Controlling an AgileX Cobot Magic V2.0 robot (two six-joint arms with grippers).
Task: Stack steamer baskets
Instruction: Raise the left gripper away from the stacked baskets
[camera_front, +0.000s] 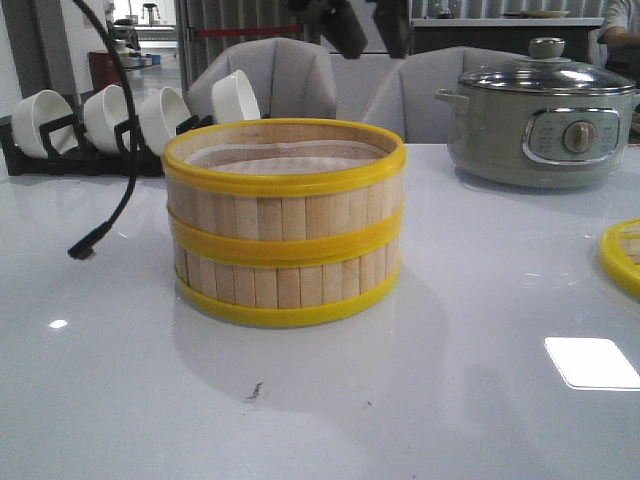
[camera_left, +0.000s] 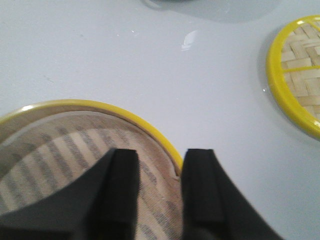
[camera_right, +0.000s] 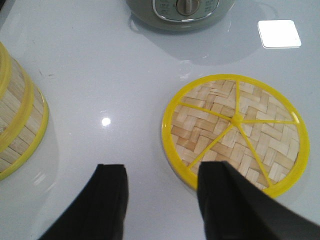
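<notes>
On the white desk (camera_front: 480, 300), item one: two steamer baskets (camera_front: 285, 225), already stacked one upon the other, upright, pale slat walls banded by three yellow rims. The stack stood at the middle of the front view, open at the top, with a slatted floor visible inside.

Item two: the lid (camera_right: 234, 134), woven bamboo with a yellow rim and yellow spokes, lying flat on the desk, well apart from the stack on my right side. Only its edge showed at the right border of the front view.

Item three: my left gripper (camera_left: 159, 187), hanging over the rim of the upper basket. Its jaws stood parted with a narrow gap, one finger over the basket's inside, the other over the rim or just outside it. They held nothing; whether they touched the rim I could not tell.

Item four: my right gripper (camera_right: 161, 200), above the bare desk between stack and lid, nearer the lid. Its jaws were spread wide and held nothing; one finger overlapped the lid's near edge in the wrist view.

Item five: a grey electric pot (camera_front: 540, 125) with glass cover, at the far right of the desk.

Item six: a black rack of white bowls (camera_front: 130, 120), far left, with a black cable (camera_front: 125, 190) hanging in the air in front of it.
</notes>
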